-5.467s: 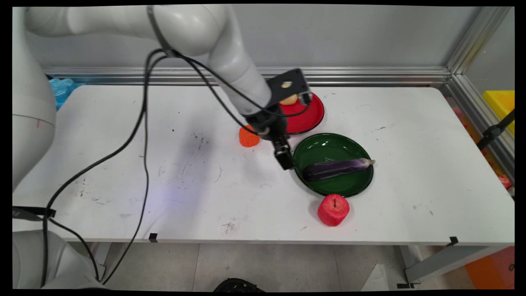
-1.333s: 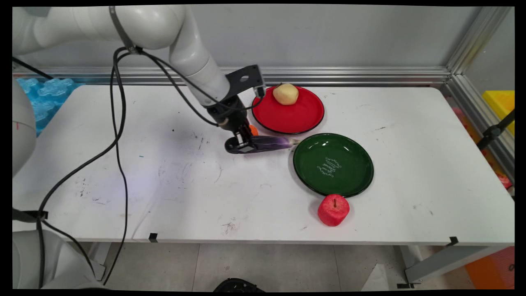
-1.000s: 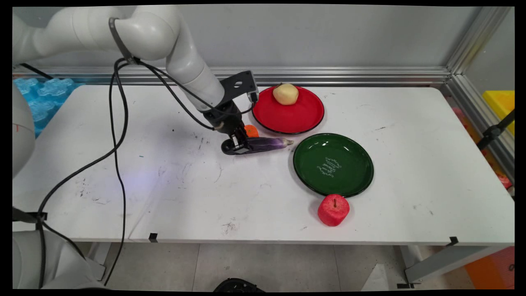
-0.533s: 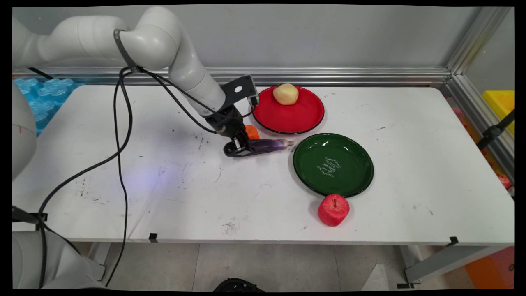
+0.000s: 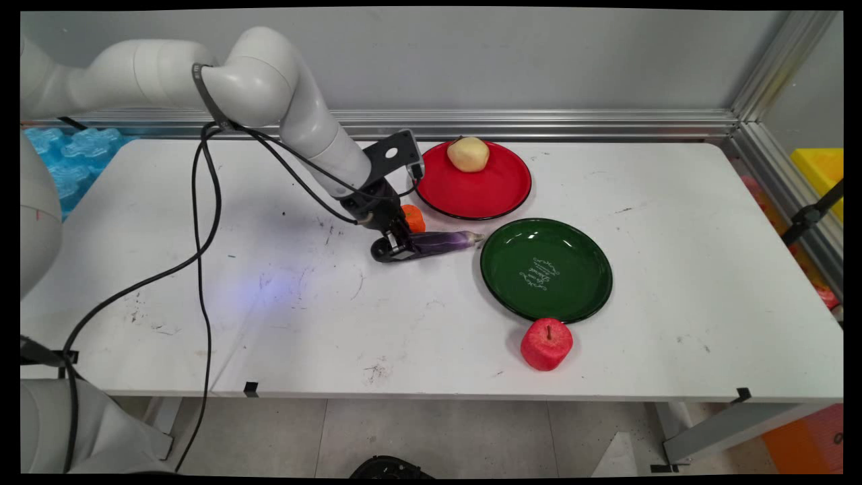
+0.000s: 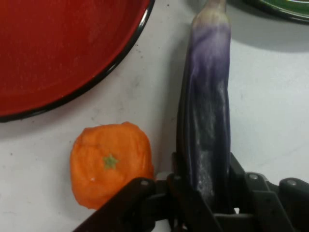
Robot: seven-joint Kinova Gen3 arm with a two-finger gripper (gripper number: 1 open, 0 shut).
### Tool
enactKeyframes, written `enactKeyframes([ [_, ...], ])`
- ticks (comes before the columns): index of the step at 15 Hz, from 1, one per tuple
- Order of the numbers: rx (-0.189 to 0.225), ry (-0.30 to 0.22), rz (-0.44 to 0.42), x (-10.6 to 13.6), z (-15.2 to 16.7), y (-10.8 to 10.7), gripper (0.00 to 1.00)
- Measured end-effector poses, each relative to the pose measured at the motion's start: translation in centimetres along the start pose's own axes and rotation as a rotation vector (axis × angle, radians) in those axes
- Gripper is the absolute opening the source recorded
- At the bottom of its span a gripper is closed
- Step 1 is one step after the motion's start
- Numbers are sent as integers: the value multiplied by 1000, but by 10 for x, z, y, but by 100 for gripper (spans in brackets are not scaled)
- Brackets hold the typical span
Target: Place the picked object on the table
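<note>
I see my gripper (image 5: 399, 250) with its jaws clenched on the eggplant (image 6: 208, 111), low on the tabletop (image 5: 673, 222) at frame centre, where it could bump the orange (image 6: 110, 163) just beside it.

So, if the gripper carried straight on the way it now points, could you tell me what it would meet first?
The gripper is shut on the eggplant, which lies across its line. Straight beyond the eggplant's tip sits the green plate, but the gripper points mostly down, so the tabletop would probably be met first, though the depth is hard to judge.
</note>
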Motion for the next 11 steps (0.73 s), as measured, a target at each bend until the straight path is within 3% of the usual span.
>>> enactKeyframes([
  [3, -8, 6, -1, -1, 3, 0, 0],
  [4, -11, 8, -1, -2, 4, 0, 100],
  [11, -22, 14, -1, -1, 3, 0, 100],
])
